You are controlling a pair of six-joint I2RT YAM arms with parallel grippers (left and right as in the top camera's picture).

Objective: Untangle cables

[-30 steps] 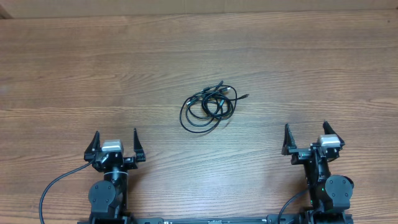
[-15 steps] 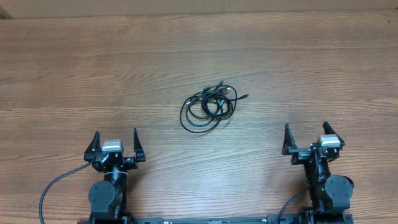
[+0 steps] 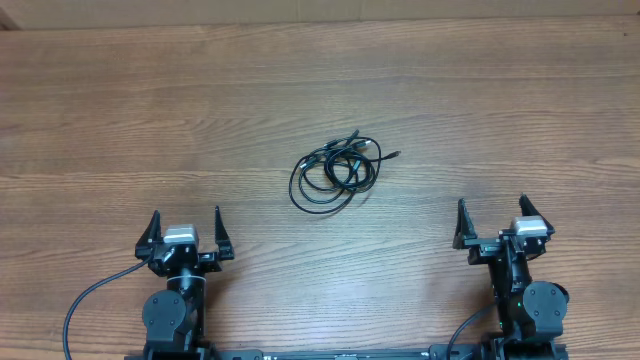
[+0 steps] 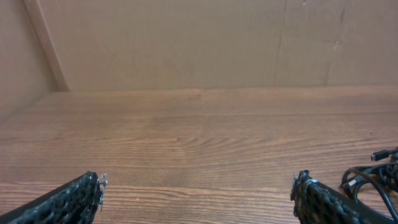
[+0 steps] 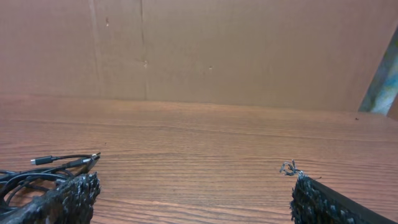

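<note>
A tangle of thin black cables (image 3: pixel 335 171) lies coiled on the wooden table near its middle, with small plug ends sticking out to the upper right. Part of it shows at the right edge of the left wrist view (image 4: pixel 373 175) and at the left edge of the right wrist view (image 5: pixel 43 171). My left gripper (image 3: pixel 186 228) is open and empty near the front left, well short of the cables. My right gripper (image 3: pixel 491 220) is open and empty near the front right, also apart from them.
The wooden table (image 3: pixel 150 110) spreads wide on all sides of the cables. A brown cardboard wall (image 4: pixel 186 43) stands along the far edge, also seen in the right wrist view (image 5: pixel 217 50).
</note>
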